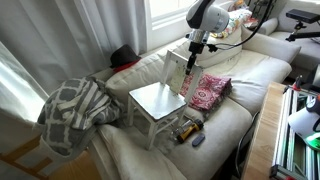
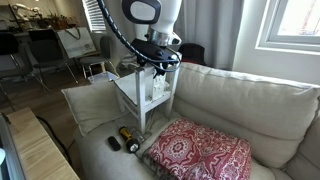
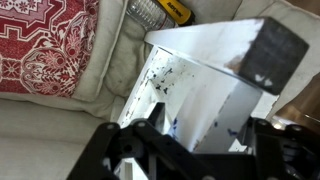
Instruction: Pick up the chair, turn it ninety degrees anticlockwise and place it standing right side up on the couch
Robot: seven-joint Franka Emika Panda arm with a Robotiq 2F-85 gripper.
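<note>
The white-grey chair (image 1: pixel 158 103) stands upright on the cream couch (image 1: pixel 252 72), seat level and back at the far side. It shows in both exterior views (image 2: pixel 138 95). My gripper (image 1: pixel 191 60) hangs over the top of the chair's back (image 2: pixel 160 68). In the wrist view the two fingers (image 3: pixel 205 135) stand wide apart on either side of the chair's white, blue-speckled panel (image 3: pixel 200 75). Nothing looks clamped between them. The couch also shows in the other views (image 2: pixel 240 100) (image 3: pixel 60 140).
A red patterned cushion (image 1: pixel 208 90) (image 2: pixel 200 155) (image 3: pixel 45 45) lies beside the chair. A yellow-black tool (image 1: pixel 187 128) (image 2: pixel 127 137) (image 3: pixel 160 12) and a small dark object (image 1: pixel 197 141) lie at the seat's front. A plaid blanket (image 1: pixel 75 110) covers the couch arm.
</note>
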